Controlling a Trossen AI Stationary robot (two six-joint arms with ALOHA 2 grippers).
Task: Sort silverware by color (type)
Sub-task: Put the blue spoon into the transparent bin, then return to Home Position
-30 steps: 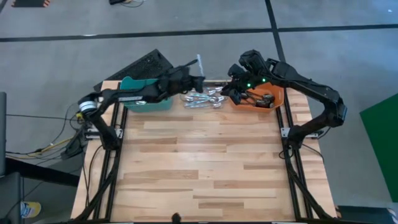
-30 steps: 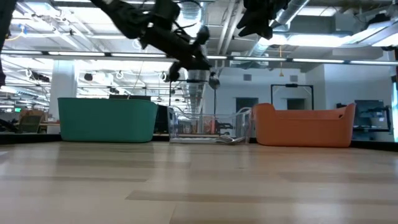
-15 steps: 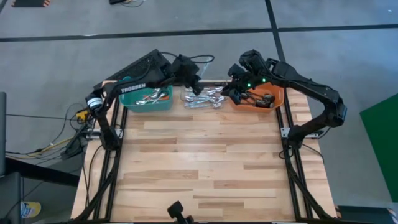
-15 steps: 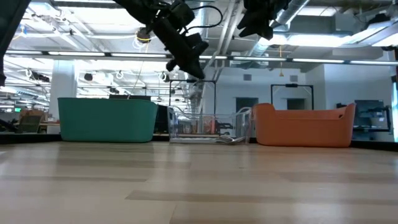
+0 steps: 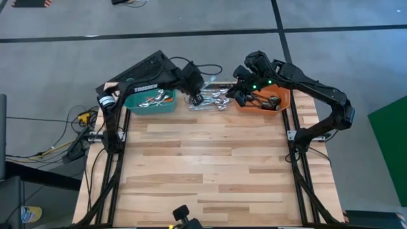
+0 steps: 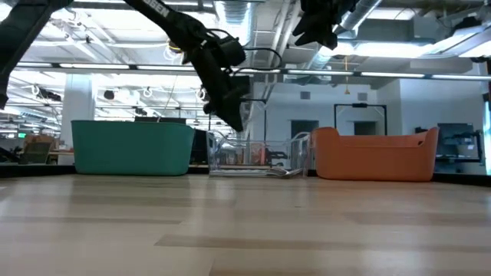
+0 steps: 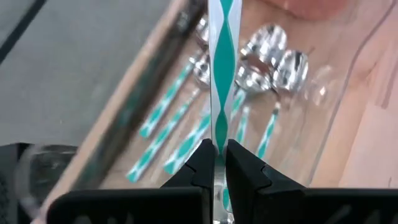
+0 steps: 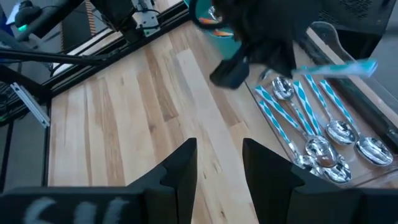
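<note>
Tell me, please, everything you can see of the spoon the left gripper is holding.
The spoon has a thin flat handle patterned in teal and white, like twisting stripes. Only the handle shows clearly; its bowl is not visible in the left wrist view. The left gripper is shut on the handle, pinching it between both fingers. It hangs above the clear bin, where several matching teal-handled spoons with shiny metal bowls lie. In the right wrist view it sticks out sideways from the gripper.
</note>
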